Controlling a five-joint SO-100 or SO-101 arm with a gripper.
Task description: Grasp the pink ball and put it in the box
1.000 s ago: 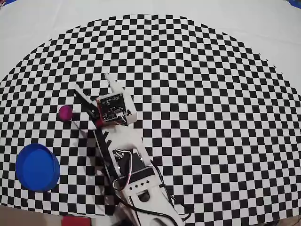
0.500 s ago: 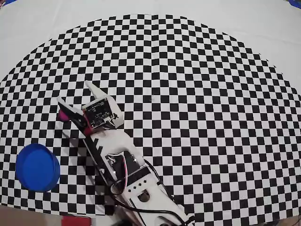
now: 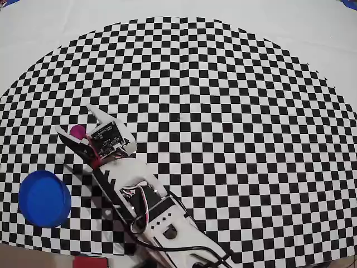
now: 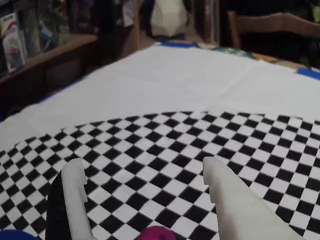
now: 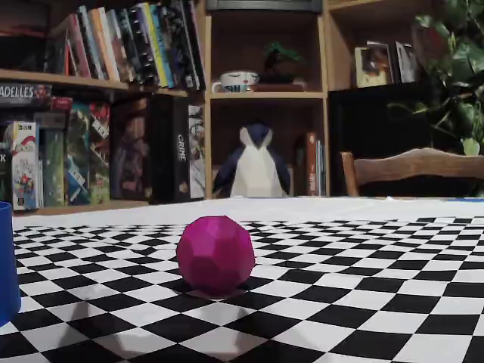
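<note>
The pink ball rests on the checkered mat, left of centre in the overhead view. My gripper is open high above it, the white finger on its right and the black one on its left. In the wrist view the ball peeks in at the bottom edge, well below the jaws of the gripper, and touches neither finger. The box, a round blue tub, stands nearer the mat's lower left edge. The fixed view shows the ball close up and the box at the left edge.
The arm's body runs from the bottom edge up to the gripper. A red part lies at the bottom edge. White cloth surrounds the checkered mat. A chair and bookshelves stand beyond the table.
The arm has swung left across the mat. Its open jaws, a second ago to the right of the ball, are now high above it. Ball and box have not moved.
</note>
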